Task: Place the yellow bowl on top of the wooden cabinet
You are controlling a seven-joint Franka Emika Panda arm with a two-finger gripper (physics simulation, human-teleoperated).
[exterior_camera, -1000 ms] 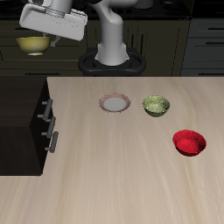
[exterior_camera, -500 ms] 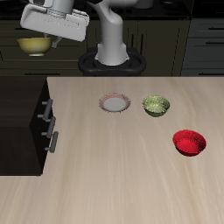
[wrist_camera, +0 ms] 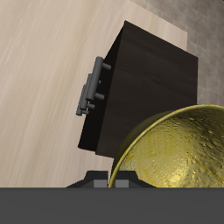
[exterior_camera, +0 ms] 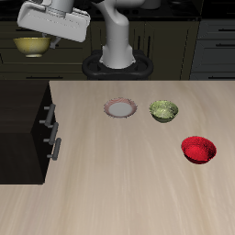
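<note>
The end effector (exterior_camera: 39,37) grips the rim of the small, glossy yellow bowl (exterior_camera: 33,45), which is probably light, rigid and slippery.

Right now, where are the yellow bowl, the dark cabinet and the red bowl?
yellow bowl (exterior_camera: 33,45): exterior view, its side wall.
wooden cabinet (wrist_camera: 153,83): wrist view, its flat top.
red bowl (exterior_camera: 198,149): exterior view, its inside.

yellow bowl (wrist_camera: 173,149): cut by frame edge | claw fingertips: hidden
</note>
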